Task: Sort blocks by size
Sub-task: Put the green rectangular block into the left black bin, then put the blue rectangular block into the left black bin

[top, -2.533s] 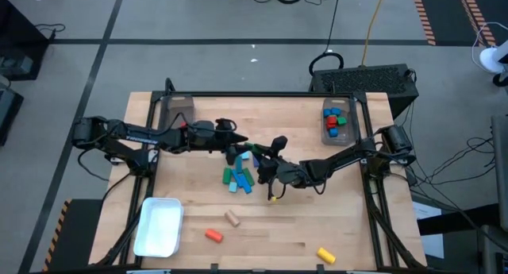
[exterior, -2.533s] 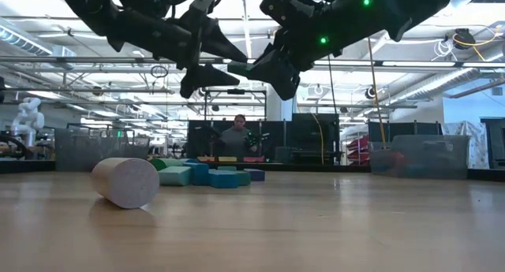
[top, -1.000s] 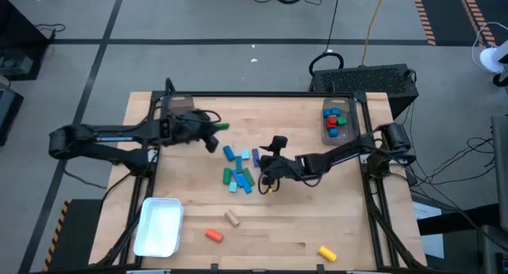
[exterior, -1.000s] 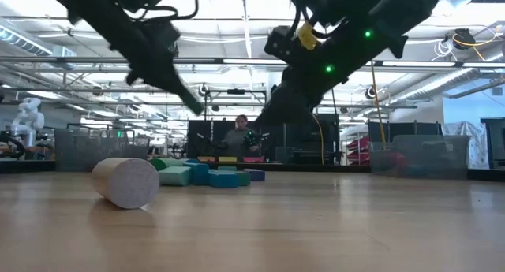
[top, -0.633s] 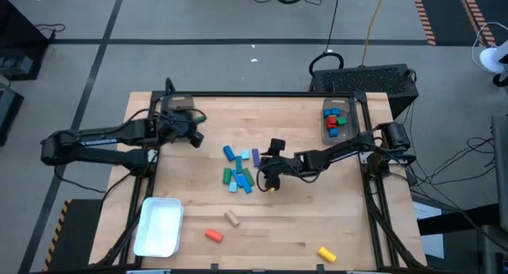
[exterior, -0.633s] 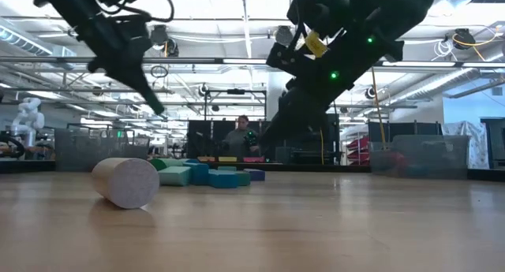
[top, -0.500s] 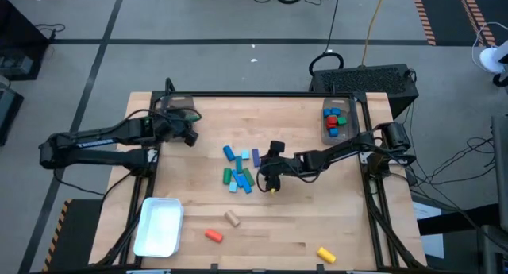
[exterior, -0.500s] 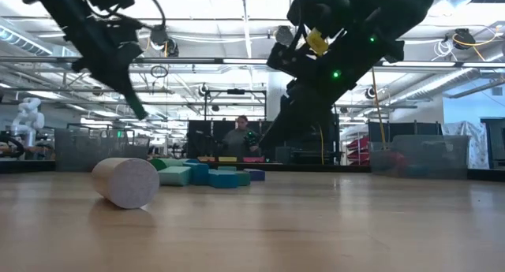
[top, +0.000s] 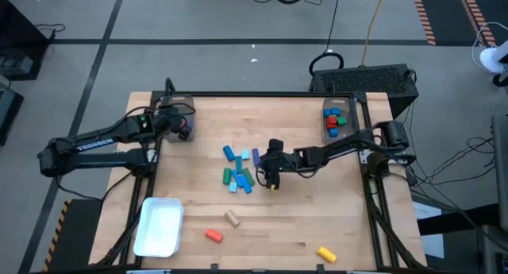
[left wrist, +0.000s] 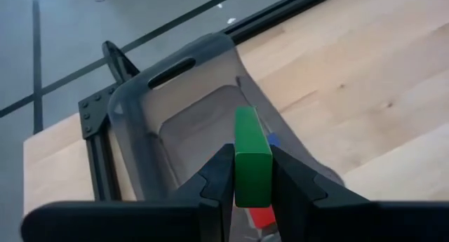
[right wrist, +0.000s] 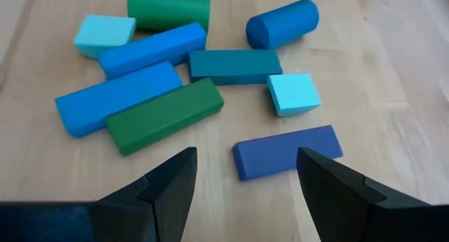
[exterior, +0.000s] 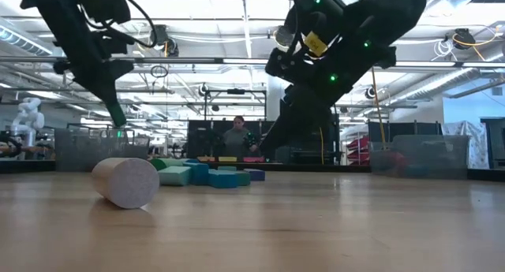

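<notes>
My left gripper [top: 182,126] is shut on a green block [left wrist: 252,156] above the clear bin [left wrist: 184,110] at the table's far left corner; a red block [left wrist: 261,215] shows below it. My right gripper [right wrist: 245,177] hangs open over the cluster of blue and green blocks [top: 239,167] in mid-table. A dark blue bar [right wrist: 287,152] lies flat just ahead of its fingers, untouched. In the low view the cluster [exterior: 207,174] lies behind a tan cylinder [exterior: 125,182]. My left gripper pinches the green block between its two fingers, one on each of two opposite sides [left wrist: 242,180]. The fingers slant down toward the far left corner. The block is lifted clear, over the bin's opening.
A second clear bin [top: 336,121] with red, blue and green blocks stands at the far right. A white tray [top: 159,226] lies near left. A tan cylinder [top: 232,218], an orange block [top: 213,235] and a yellow block [top: 325,254] lie apart near the front edge.
My left gripper has carried the green block from beside the cluster toward the table's far left corner and tipped downward over the clear bin. My right gripper has stayed over the cluster, turning well round and coming down.
</notes>
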